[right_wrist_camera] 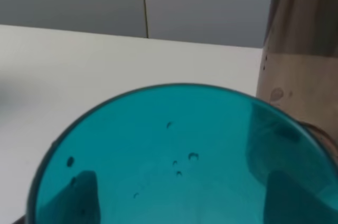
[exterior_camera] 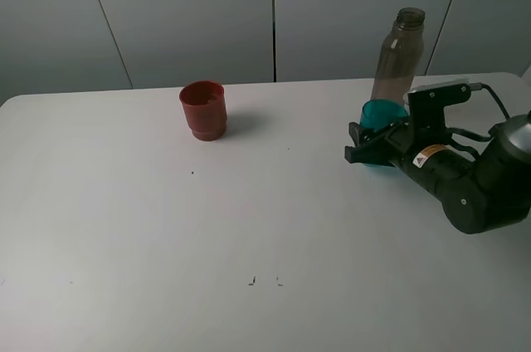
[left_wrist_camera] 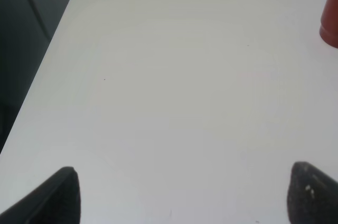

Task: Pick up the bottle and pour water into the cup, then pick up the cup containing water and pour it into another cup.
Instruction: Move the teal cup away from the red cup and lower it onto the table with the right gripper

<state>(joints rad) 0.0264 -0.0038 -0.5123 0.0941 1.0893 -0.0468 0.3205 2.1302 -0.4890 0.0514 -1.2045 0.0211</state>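
Observation:
The teal cup (exterior_camera: 382, 116) stands at the right of the table between the fingers of my right gripper (exterior_camera: 371, 146), which is shut on its side. In the right wrist view the teal cup (right_wrist_camera: 174, 155) fills the lower half of the frame, with droplets inside and the fingers showing dimly through its wall. The smoky bottle (exterior_camera: 398, 53) stands upright just behind the teal cup, and shows in the right wrist view (right_wrist_camera: 301, 49). The red cup (exterior_camera: 203, 110) stands upright at the back left of centre, far from both grippers. My left gripper (left_wrist_camera: 182, 197) is open and empty over bare table; the red cup (left_wrist_camera: 330, 18) sits at that view's edge.
The white table (exterior_camera: 166, 227) has small dark marks near its front middle (exterior_camera: 251, 281). A grey panelled wall (exterior_camera: 191, 12) runs behind the table's far edge. The left arm is not in the exterior view.

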